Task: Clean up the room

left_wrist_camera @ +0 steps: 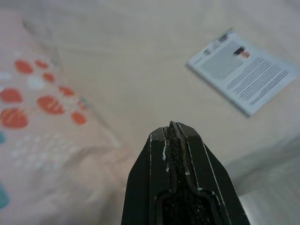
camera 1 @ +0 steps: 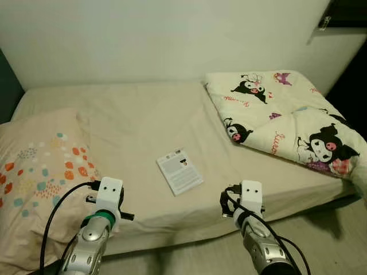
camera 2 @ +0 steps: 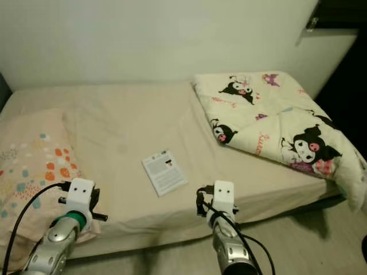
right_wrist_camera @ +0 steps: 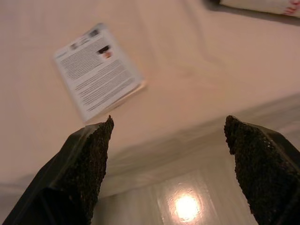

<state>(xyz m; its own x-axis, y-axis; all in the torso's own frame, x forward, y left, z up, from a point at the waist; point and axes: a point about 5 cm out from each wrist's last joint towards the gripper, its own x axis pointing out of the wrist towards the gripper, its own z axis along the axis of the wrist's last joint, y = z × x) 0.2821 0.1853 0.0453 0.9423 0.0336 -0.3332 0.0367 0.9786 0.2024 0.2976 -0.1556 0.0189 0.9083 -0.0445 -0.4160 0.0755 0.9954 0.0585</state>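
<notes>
Booklet [camera 1: 179, 171]: printed lines were too small and blurred to read.
Blanket [camera 1: 287, 117]: red script lettering was there, not legible.

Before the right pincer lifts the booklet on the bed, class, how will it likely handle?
The booklet looks thin, so probably light and floppy. It lies flat on the soft sheet, so pinching an edge may be awkward. The right pincer is open.

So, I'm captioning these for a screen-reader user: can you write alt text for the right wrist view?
The right gripper, open with its two black fingers spread wide, hovers over the near edge of a bed. A white printed booklet lies flat on the beige sheet beyond the fingers, and shiny floor reflecting a light shows below the bed's edge.
</notes>
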